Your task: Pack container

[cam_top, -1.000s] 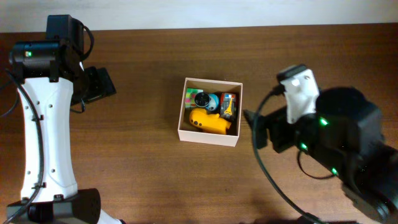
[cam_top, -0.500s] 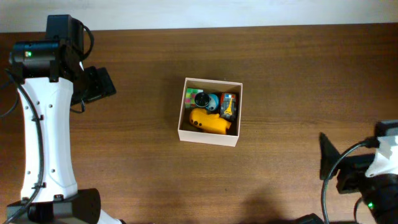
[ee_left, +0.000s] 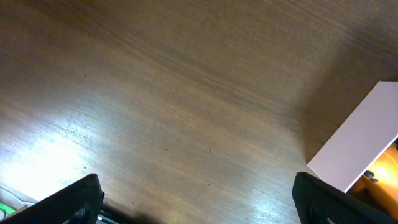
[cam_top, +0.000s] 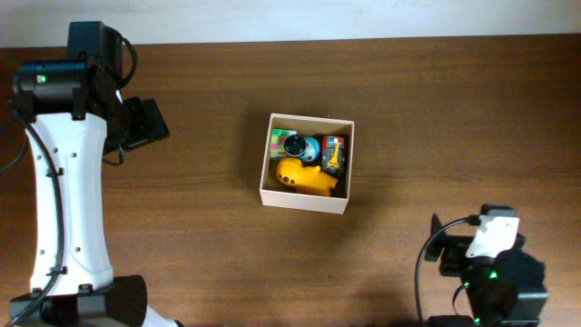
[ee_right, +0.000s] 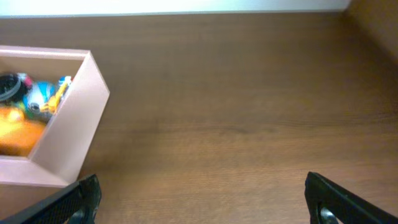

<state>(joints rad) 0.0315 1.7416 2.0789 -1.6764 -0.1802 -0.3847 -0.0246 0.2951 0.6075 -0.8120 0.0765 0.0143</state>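
The container, a square white-walled box, stands mid-table. It holds a yellow toy, a blue round toy, an orange-red item and a green piece. My left gripper hangs open at the far left, well away from the box; its wrist view shows the open gripper over bare wood, with the container's white wall at the right. My right gripper is well above the table at the front right, open and empty. In its own view the right gripper faces the container at left.
The brown wooden table stretches all round the box. A pale wall strip runs along its far edge. The white left arm stands along the left side.
My right arm has pulled back from right beside the container to the front right corner of the table. The left arm and the box have not moved.
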